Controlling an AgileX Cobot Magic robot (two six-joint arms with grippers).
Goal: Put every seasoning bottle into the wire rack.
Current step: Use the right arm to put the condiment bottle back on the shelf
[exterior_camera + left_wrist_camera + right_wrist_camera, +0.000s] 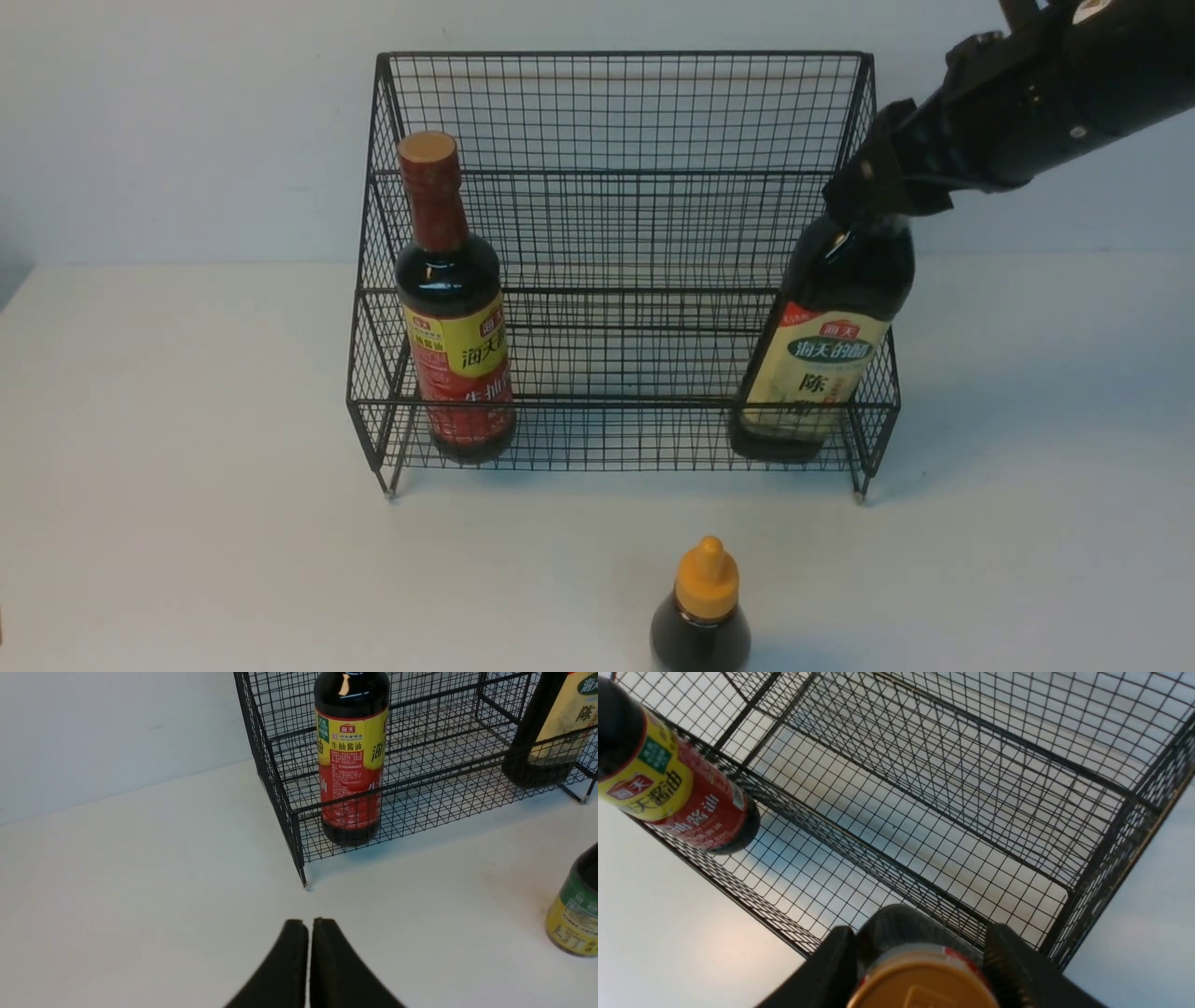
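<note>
The black wire rack [616, 112] stands at the back of the white table. The round bottle with the red-yellow label [455, 345] stands upright at the left end of its lower tier. The squarish cream-label bottle [822, 364] has its base on the right end of the lower tier and leans right. My right gripper [864, 201] is shut on its neck; its gold cap [924, 984] sits between the fingers. The small bottle with the orange cap [702, 616] stands on the table in front of the rack. My left gripper [309, 921] is shut and empty, above the table well short of the rack.
A white wall runs close behind the rack. The rack's front rail [420, 777] crosses in front of both tall bottles. The small bottle [577, 914] shows at the edge of the left wrist view, apart from the rack.
</note>
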